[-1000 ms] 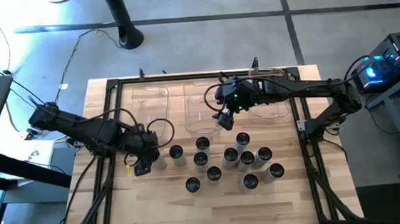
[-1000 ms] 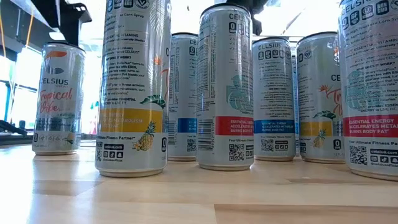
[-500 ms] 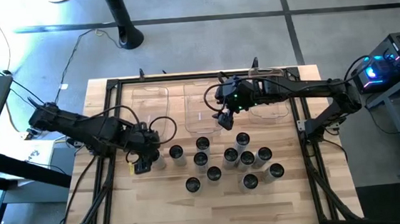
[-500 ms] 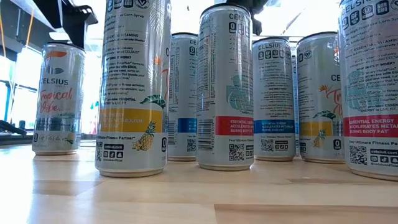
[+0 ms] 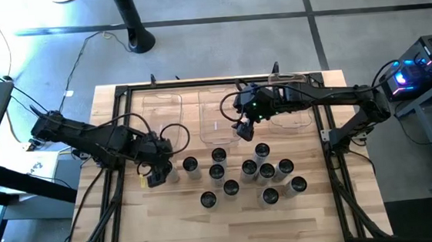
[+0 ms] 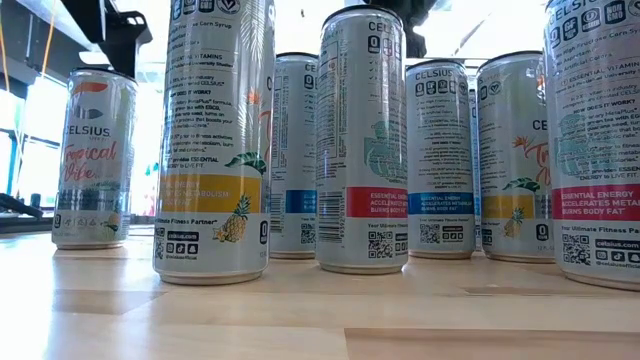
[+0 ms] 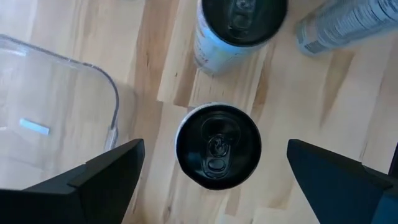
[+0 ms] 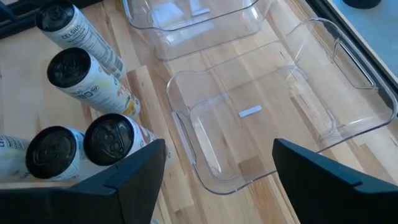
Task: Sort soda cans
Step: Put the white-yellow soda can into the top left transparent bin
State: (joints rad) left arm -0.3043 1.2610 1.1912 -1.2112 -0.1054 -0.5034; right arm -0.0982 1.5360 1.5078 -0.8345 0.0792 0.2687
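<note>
About a dozen soda cans stand upright on the wooden table, most of them in a cluster (image 5: pixel 249 172). One can (image 7: pixel 217 146) stands apart at the left, near the left clear bin (image 7: pixel 56 112). My left gripper (image 7: pixel 214 149) hangs over it, pointing down and open, with one finger on either side of its dark top and clear of it. In the low view this can (image 6: pixel 95 160) stands under that gripper (image 6: pixel 115 30). My right gripper (image 5: pixel 241 129) is open and holds nothing. It hovers over the near edge of the middle bin (image 8: pixel 249 118).
Three clear plastic bins (image 5: pixel 161 114) (image 5: pixel 215 113) (image 5: pixel 292 107) sit side by side along the table's far side. A black frame (image 5: pixel 117 144) borders the table. Bare wood lies along the near edge (image 5: pixel 232 232). A second can (image 7: pixel 239 18) stands close to the right of the left one.
</note>
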